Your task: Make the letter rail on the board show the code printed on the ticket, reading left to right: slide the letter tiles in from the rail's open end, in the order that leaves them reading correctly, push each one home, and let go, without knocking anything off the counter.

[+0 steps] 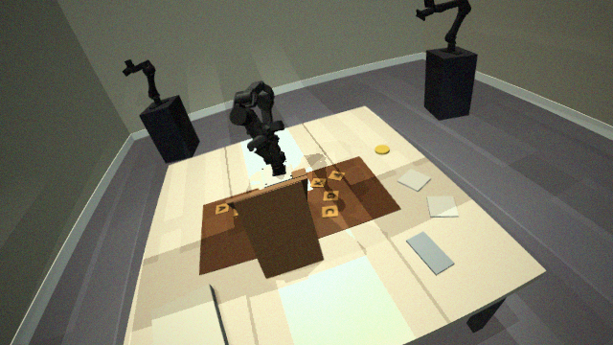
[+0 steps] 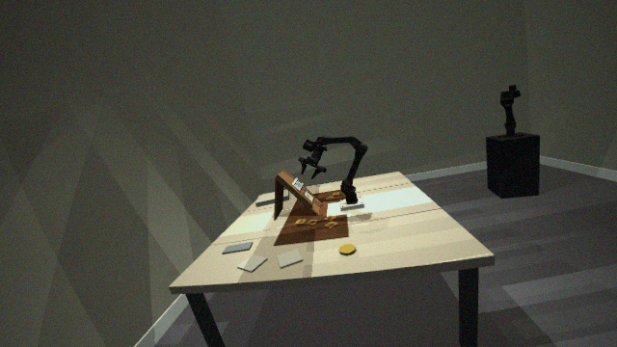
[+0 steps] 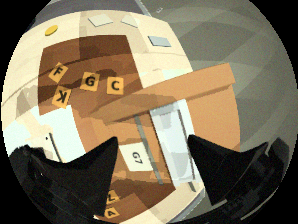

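Above the sloped board (image 2: 308, 195) at mid-frame, the gripper (image 2: 309, 170) hung released, holding nothing; most of the loose letter tiles (image 1: 329, 195) lay right of it in the top view, on the brown mat (image 1: 378, 201).

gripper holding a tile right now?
No: in the wrist view the gripper has its fingers apart with nothing between them, and the F, K, G and C tiles lie on the brown mat.

The arm (image 2: 356, 159) rose from its base, elbow high, reaching forward. Its gripper (image 2: 309, 172) pointed down, jaws partly open, empty.
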`<state>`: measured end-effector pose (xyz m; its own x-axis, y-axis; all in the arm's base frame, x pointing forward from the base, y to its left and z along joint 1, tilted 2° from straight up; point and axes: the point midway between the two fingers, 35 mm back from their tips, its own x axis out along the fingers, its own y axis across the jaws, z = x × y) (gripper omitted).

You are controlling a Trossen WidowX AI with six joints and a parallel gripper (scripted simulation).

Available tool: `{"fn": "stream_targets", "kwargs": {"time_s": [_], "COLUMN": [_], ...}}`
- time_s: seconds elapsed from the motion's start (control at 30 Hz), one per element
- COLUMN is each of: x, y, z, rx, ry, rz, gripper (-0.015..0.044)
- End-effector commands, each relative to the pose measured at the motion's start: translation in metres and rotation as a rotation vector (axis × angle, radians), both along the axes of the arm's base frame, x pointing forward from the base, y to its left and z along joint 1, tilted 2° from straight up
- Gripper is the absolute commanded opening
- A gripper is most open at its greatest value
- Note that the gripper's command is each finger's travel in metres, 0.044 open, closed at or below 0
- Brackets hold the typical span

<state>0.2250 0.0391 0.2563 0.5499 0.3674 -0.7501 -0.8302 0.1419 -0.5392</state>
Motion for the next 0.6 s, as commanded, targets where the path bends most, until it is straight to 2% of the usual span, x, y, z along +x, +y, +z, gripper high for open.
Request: {"fn": "stream_targets", "kwargs": {"time_s": [0.0,0.33,0.57], "x": [0.011,0.019,0.021], "y": [0.029,0.099,0.167], "z": [-0.017,-0.043,-0.065], "rx": [0.044,0.107,0.109], "ry": [0.1,0.227,0.274], "rz": [-0.033,-0.1,-0.085], "gripper": [0.034,0.034,0.034]}}
